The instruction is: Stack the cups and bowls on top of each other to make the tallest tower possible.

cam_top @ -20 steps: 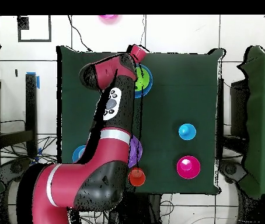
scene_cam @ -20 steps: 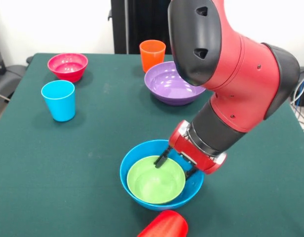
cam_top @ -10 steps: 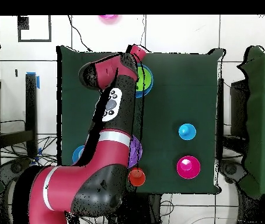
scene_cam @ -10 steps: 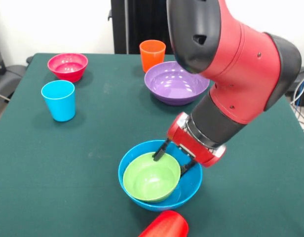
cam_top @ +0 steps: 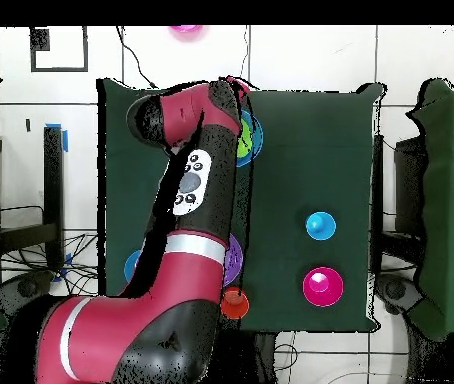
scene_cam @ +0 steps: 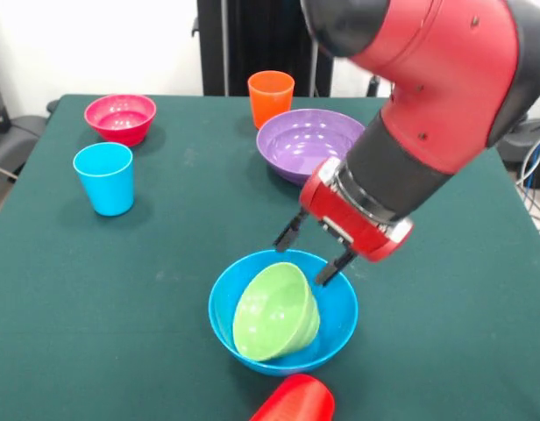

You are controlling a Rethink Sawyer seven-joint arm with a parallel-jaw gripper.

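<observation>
My gripper [scene_cam: 307,255] hangs open just above the far rim of a blue bowl [scene_cam: 342,309], with nothing between its fingers. A lime green bowl [scene_cam: 276,311] lies tilted on its side inside that blue bowl, its opening facing the left. A purple bowl [scene_cam: 307,145] stands behind the gripper, with an orange cup [scene_cam: 270,96] just beyond it. At the left stand a light blue cup [scene_cam: 104,178] and a small crimson bowl [scene_cam: 121,117]. A red cup [scene_cam: 296,402] lies on its side at the front edge. No tower stands.
From above, the arm [cam_top: 186,200] covers most of the table's left half and hides the gripper. The nested blue and green bowls [cam_top: 249,140], the light blue cup [cam_top: 320,226] and the hot pink bowl [cam_top: 323,287] show beside it. A blue cup [cam_top: 131,265] peeks out left of the arm.
The gripper has let go of the green bowl's rim and risen out of the blue bowl. The green bowl has tipped from flat onto its side.
</observation>
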